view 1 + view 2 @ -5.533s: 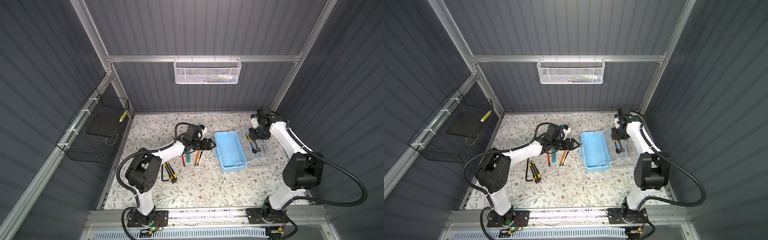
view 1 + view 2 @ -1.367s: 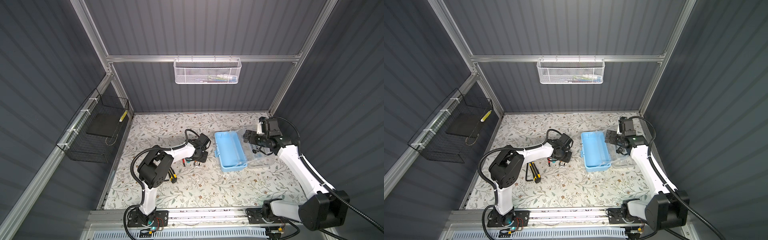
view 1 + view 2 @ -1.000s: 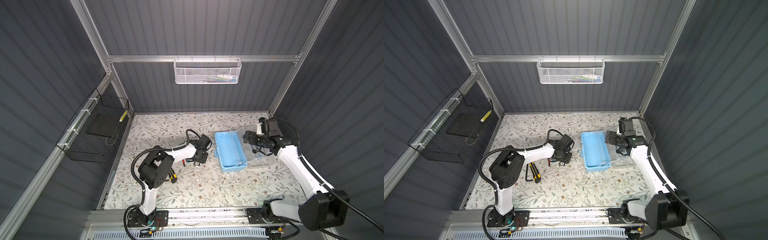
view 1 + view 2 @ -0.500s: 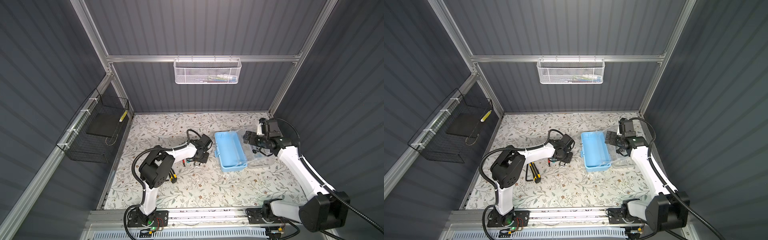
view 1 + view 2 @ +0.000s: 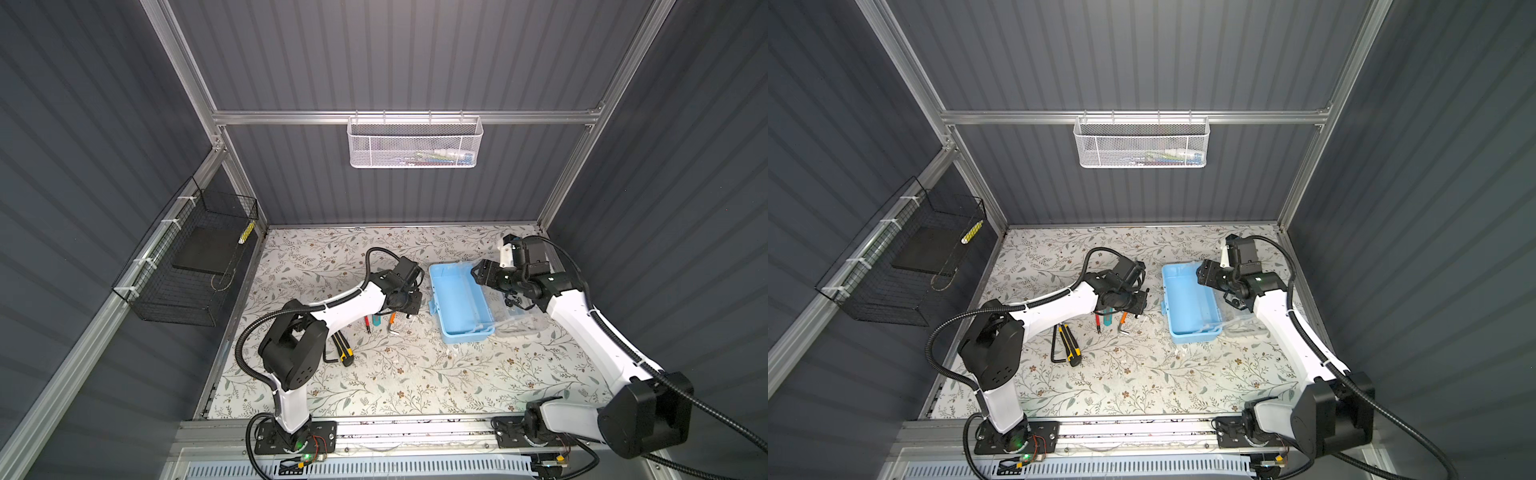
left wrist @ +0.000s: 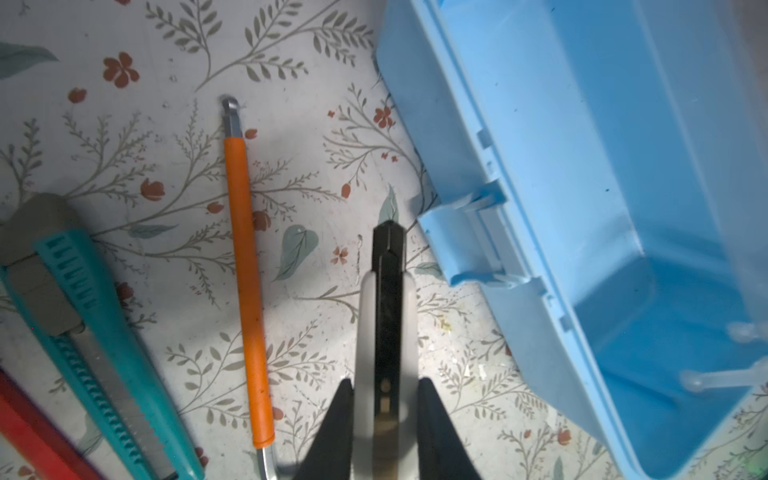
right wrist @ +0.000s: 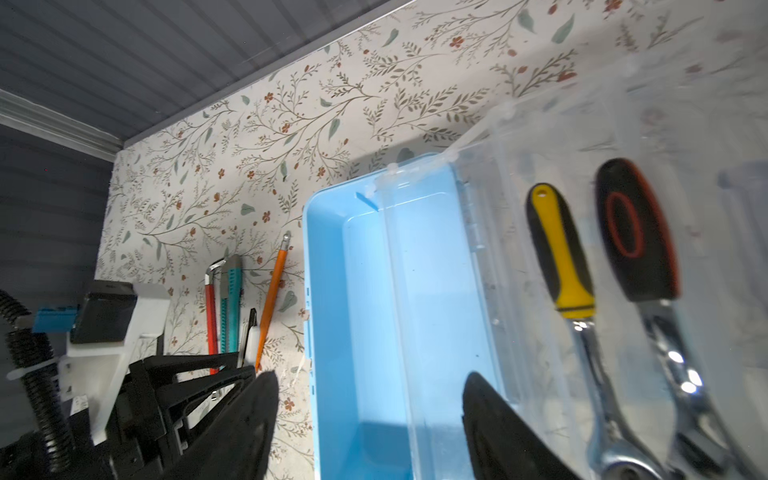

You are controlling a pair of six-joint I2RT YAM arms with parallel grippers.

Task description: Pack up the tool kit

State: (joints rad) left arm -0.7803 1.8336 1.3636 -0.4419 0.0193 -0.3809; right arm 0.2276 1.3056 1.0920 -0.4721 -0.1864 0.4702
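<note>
On the table (image 5: 415, 374), in both top views, the box (image 5: 459, 307) lies open, lid (image 5: 515, 316) flat beside it. Left wrist: left claw (image 6: 384, 386) pinches a white knife (image 6: 387, 266) just beside the box. Right wrist: right claw (image 7: 370, 376) gapes wide above the box; lettering unreadable.

Your left arm (image 5: 353, 303) and right arm (image 5: 582, 328) match: glossy white links, bulky black joint housings (image 5: 291, 353), ribbed black cables (image 5: 240, 353). The left claw (image 6: 384, 382) and right claw (image 7: 370, 376) end in matte black wedge fingers (image 7: 232, 424). Each rises from a flat black base plate (image 5: 324, 436).
</note>
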